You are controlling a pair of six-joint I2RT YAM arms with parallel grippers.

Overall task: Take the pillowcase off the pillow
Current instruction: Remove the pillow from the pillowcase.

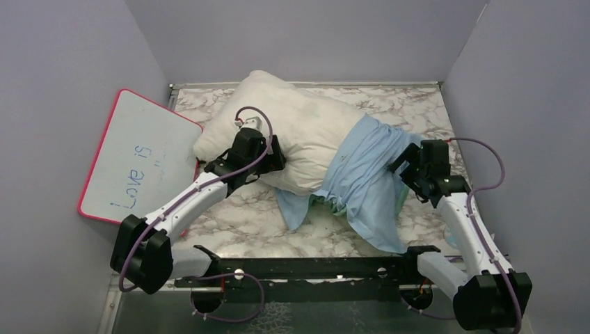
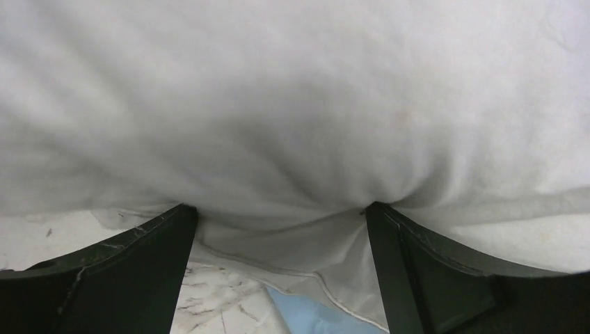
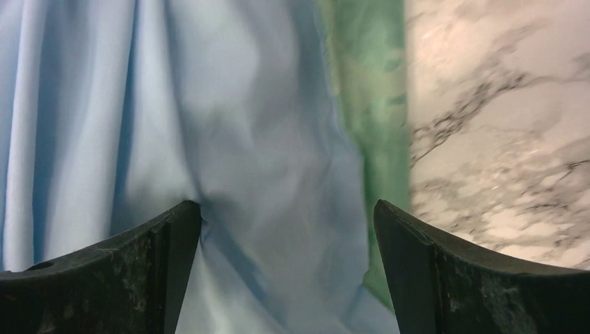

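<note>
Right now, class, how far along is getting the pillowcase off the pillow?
Mostly done: the pillow is bare except its right end, where the pillowcase is bunched. In hand: the left claw, open, presses into the pillow; the right claw hangs open over the pillowcase. Left: pull it off that last end.

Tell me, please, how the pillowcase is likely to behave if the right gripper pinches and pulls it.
Probably floppy: the pillowcase lies in soft folds, draping off the pillow onto the table. It looks thin, so likely light and easily bunched. It may drag the pillow along, since one end wraps it.
</note>
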